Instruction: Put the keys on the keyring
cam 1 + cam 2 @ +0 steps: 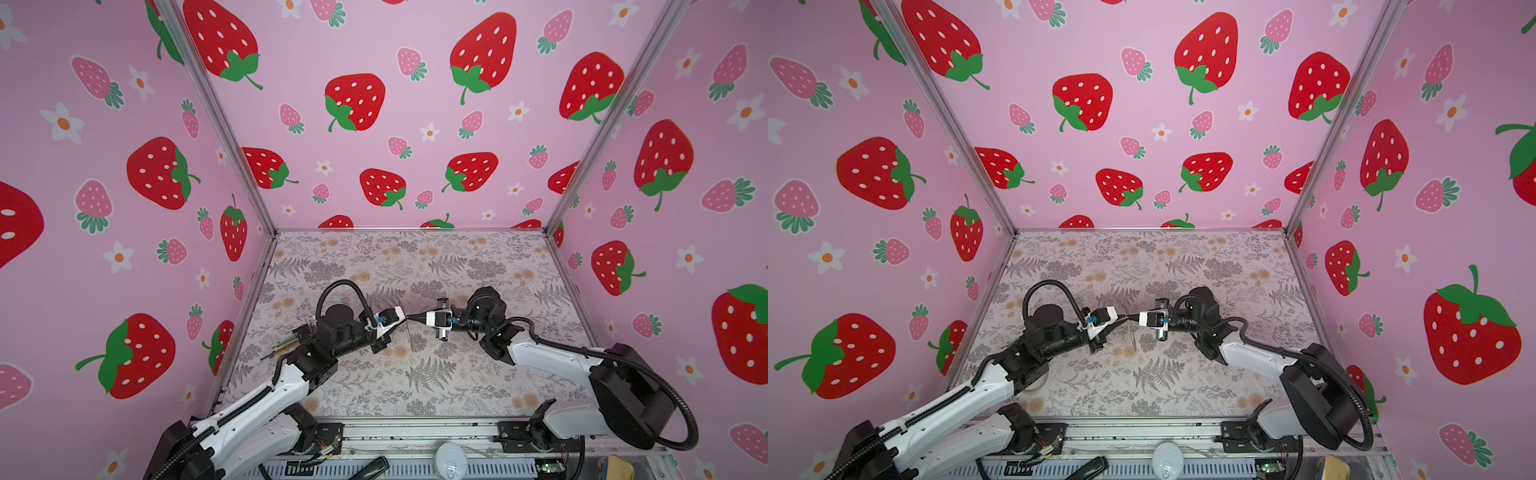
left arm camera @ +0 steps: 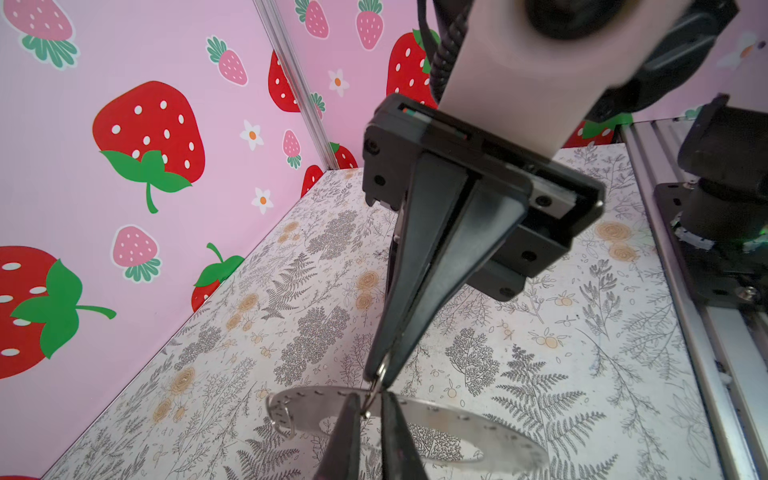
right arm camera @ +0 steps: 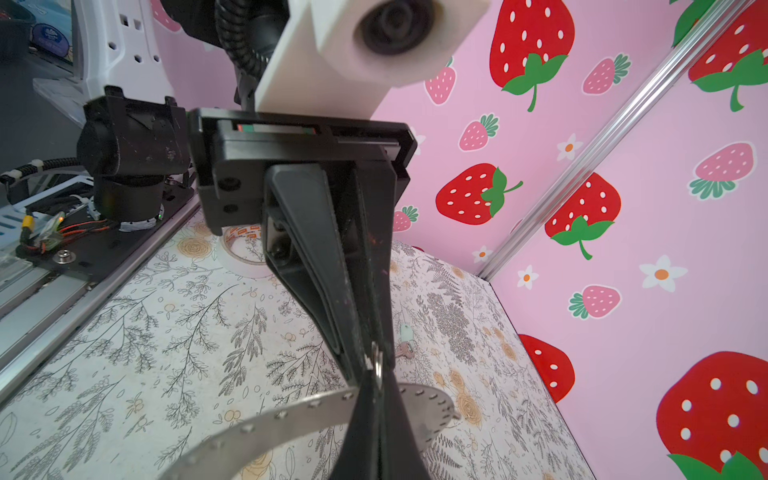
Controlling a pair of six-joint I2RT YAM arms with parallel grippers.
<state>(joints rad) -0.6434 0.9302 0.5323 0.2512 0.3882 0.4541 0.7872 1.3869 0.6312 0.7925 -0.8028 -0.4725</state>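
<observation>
Both grippers meet tip to tip above the middle of the floral table, left gripper (image 1: 404, 318) and right gripper (image 1: 415, 318). The keyring (image 2: 478, 419), a flat grey disc with small rim holes, hangs under the tips. My right gripper (image 2: 378, 374) is shut at its upper rim. A slim silvery piece, the keys (image 2: 375, 388), runs from those tips down into the narrow gap of my left gripper (image 2: 370, 395). Whether the left pads press it does not show. The right wrist view shows the keyring (image 3: 291, 411), the keys (image 3: 377, 365), the right gripper (image 3: 376, 384) and the left gripper (image 3: 370, 357).
A small wire ring (image 2: 284, 422) hangs from the keyring's far rim. A translucent beige tape roll (image 3: 245, 253) lies near the left arm's base. A pale green tag with a pinkish key-shaped piece (image 3: 405, 351) lies on the table. Strawberry walls close three sides.
</observation>
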